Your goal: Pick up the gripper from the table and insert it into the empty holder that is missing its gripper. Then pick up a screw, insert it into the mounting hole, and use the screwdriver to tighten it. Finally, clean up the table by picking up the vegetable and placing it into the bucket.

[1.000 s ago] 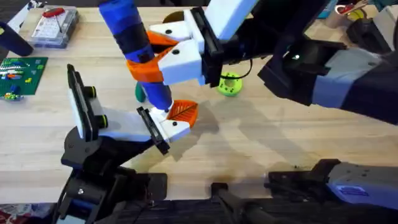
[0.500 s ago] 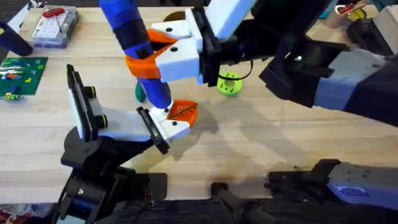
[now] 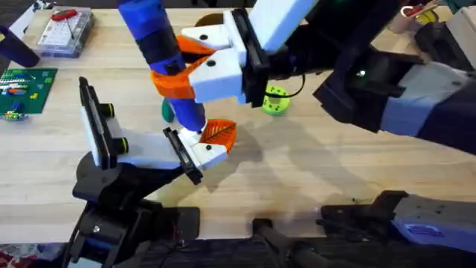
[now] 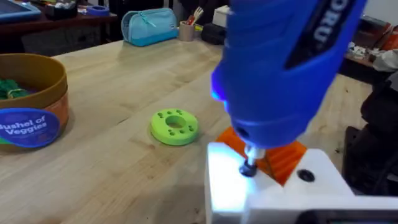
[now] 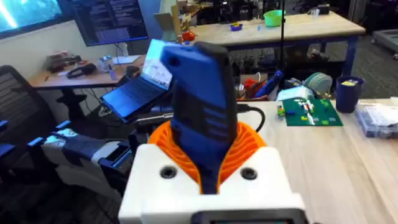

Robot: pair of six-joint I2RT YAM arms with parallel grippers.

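My right gripper (image 3: 178, 63) reaches in from the upper right and is shut on the blue screwdriver (image 3: 160, 45), which stands steeply tilted. In the right wrist view the screwdriver (image 5: 199, 112) sits between the orange pads (image 5: 249, 146). Its bit rests on a dark screw (image 4: 249, 168) in the white gripper finger (image 4: 261, 193) with an orange ribbed pad (image 3: 219, 134), mounted on my left arm's gripper (image 3: 197, 147). A dark green vegetable (image 3: 166, 110) peeks out beside the screwdriver. The orange-brown bucket (image 4: 31, 106) with a blue label stands farther off.
A lime-green ring disc (image 3: 274, 100) lies right of the screwdriver, also seen as the disc (image 4: 175, 126) near the bucket. A clear parts box (image 3: 65, 30) and a green toy-brick baseplate (image 3: 24, 89) sit at the far left. Something green lies inside the bucket.
The screwdriver and right gripper barely moved while the bit stayed on the white finger. The left arm has not moved.
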